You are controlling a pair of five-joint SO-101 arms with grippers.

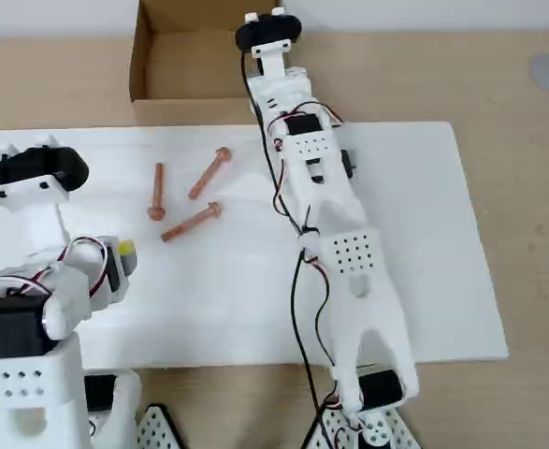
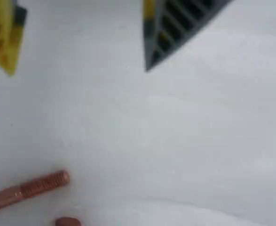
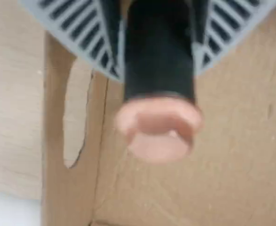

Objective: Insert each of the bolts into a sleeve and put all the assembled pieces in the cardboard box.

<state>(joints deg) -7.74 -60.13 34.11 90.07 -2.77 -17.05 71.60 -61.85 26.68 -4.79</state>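
Observation:
My right gripper [image 3: 157, 70] is shut on a black sleeve [image 3: 159, 42] with a copper bolt head [image 3: 159, 127] sticking out of its end. It hangs over the inside of the cardboard box [image 3: 232, 169]. In the high view this gripper [image 1: 267, 42] is at the box's [image 1: 152, 89] right side. Three loose copper bolts [image 1: 158, 192] [image 1: 209, 173] [image 1: 191, 223] lie on the white mat [image 1: 424, 243]. My left gripper [image 2: 76, 66] is open above the mat with nothing between its yellow fingers [image 2: 6, 42]. One bolt's threaded end [image 2: 34, 186] lies a little way from it.
The right arm [image 1: 335, 234] stretches across the middle of the mat from the front edge to the box. The left arm [image 1: 40, 299] stands at the front left. Bare wooden table [image 1: 527, 187] lies to the right of the mat.

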